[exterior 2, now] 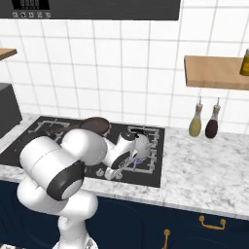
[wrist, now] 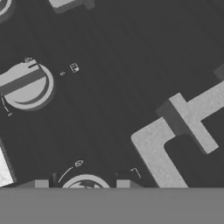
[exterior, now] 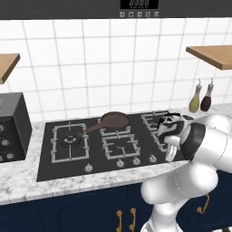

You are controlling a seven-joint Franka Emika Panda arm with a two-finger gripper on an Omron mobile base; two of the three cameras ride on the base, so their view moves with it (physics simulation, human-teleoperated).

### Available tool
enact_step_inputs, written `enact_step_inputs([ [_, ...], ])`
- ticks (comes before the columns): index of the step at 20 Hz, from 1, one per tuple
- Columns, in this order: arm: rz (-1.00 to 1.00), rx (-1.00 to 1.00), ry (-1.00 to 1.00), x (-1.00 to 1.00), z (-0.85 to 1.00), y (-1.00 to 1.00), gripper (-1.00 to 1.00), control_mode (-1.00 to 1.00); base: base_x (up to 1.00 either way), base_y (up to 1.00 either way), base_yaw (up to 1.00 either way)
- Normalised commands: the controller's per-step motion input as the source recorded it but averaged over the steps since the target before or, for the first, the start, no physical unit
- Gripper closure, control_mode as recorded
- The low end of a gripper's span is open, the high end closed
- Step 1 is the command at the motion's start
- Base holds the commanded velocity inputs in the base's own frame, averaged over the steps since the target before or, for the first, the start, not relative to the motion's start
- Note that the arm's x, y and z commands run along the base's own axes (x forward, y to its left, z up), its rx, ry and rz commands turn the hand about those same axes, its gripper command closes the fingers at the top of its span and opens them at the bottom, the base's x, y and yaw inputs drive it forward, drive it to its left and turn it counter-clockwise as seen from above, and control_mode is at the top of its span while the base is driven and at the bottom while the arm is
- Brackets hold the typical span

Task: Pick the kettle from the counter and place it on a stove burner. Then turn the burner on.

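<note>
The glossy white, rounded robot arm (exterior: 190, 181) has bulbous, smooth shell segments separated by dark charcoal joint bands. Its white end effector (wrist: 82, 186) ends in two small light grey finger tips.

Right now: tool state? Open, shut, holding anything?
Tool: open, holding nothing; its tips stand on either side of a cooktop knob, with a gap showing on each side.
</note>
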Motion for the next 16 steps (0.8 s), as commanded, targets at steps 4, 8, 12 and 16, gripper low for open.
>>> enact_step_inputs([
  [4,0.19,-0.05,-0.09,-0.42,-0.04,0.09,1.0,-1.0,0.0,0.0,0.0],
  [8,0.17,-0.05,-0.06,-0.34,-0.02,0.19,1.0,-1.0,0.0,0.0,0.0],
  [12,0.13,-0.02,0.0,-0.23,0.0,0.22,1.0,-1.0,0.0,0.0,0.0],
  [16,0.1,0.0,0.0,-0.13,0.0,0.17,1.0,-1.0,0.0,0.0,0.0],
])
